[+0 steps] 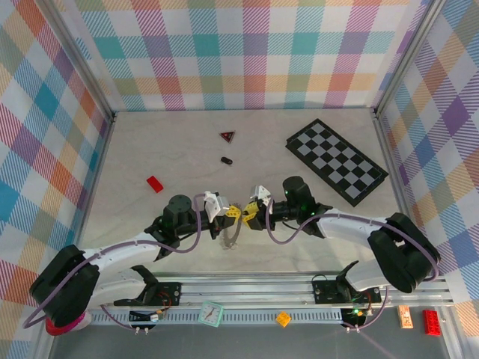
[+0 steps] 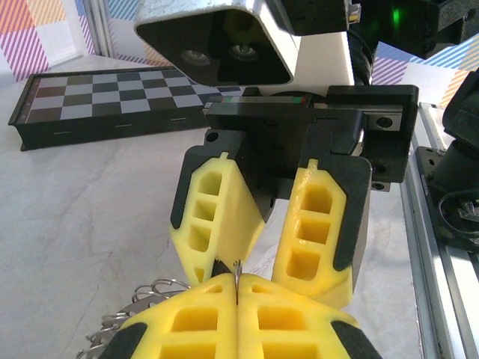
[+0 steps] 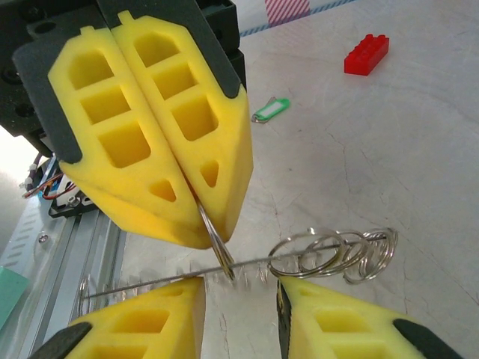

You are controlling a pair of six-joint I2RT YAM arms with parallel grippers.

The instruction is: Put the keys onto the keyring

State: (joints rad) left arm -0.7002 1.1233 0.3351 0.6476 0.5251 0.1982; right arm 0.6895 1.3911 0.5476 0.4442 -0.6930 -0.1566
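A thin silvery keyring (image 3: 254,262) sits between two robot grippers that meet tip to tip near the front edge of the table. From the right wrist camera it looks like one fine, nearly straight line of wire with a fringe of tiny loops along it. The keys (image 3: 337,250) are silvery and ring-like. They bunch and overlap at one end, and their exact shape is hard to make out. The left gripper (image 3: 209,224) is clamped tight on a piece of the metal ring at its yellow fingertips. The right gripper (image 3: 239,299) faces it with jaws parted, and the wire crosses just above the gap.

The walls (image 1: 254,52) are pastel plaid on three sides. The table (image 1: 165,142) is pale and marbled. A black-and-white chequered board (image 1: 337,161) lies at the far right. A red brick (image 1: 155,183) lies at the left. A dark red triangle (image 1: 227,136) and a small black oval piece (image 1: 226,160) lie near the middle, towards the back.
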